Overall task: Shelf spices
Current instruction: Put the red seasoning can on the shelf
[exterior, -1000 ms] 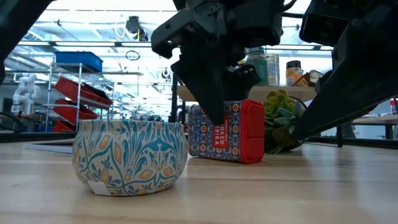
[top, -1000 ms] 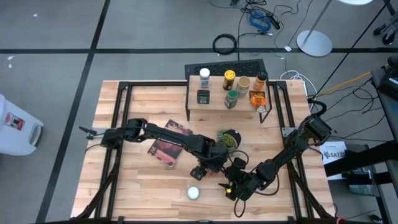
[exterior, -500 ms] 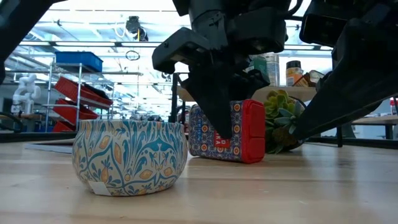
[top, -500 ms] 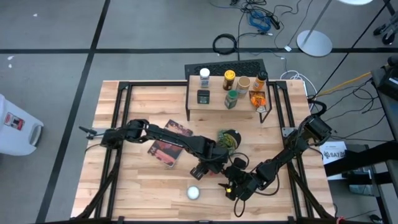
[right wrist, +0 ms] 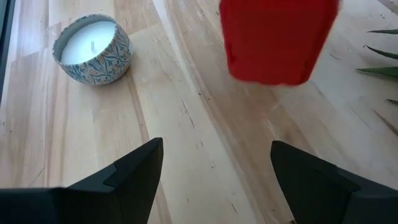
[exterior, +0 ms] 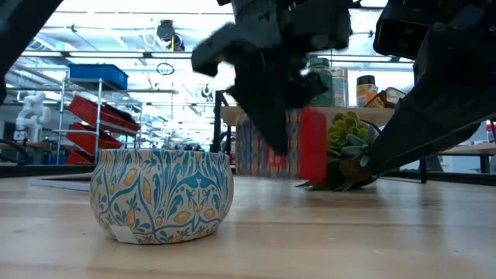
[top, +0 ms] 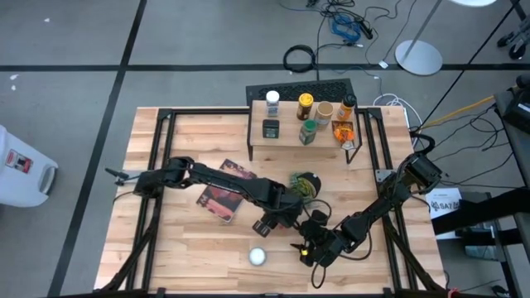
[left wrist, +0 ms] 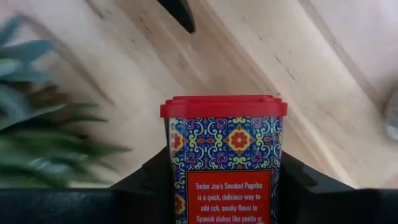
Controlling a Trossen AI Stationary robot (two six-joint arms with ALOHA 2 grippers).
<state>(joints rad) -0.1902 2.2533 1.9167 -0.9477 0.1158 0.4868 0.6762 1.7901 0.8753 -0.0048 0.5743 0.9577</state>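
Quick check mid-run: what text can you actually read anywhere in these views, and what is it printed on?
"Trader Joe's Smoked Paprika" on the red-lidded paprika tin in the left end effector.
"is a quick, delicious way to add rich, smoky flavor to Spanish dishes like paella or" on the same tin, cut off below.
Jar labels on the shelf: too small to read.

Overhead and table-level views (wrists closer) share the candle tin (exterior: 161, 195).

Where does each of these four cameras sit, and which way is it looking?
High view: above, looking straight down at the table; both arms show.
Low view: table height, looking across; candle tin nearest.
Left wrist view: left gripper holding the paprika tin.
Right wrist view: right gripper open over wood.
Shared: both wrist views show the paprika tin.
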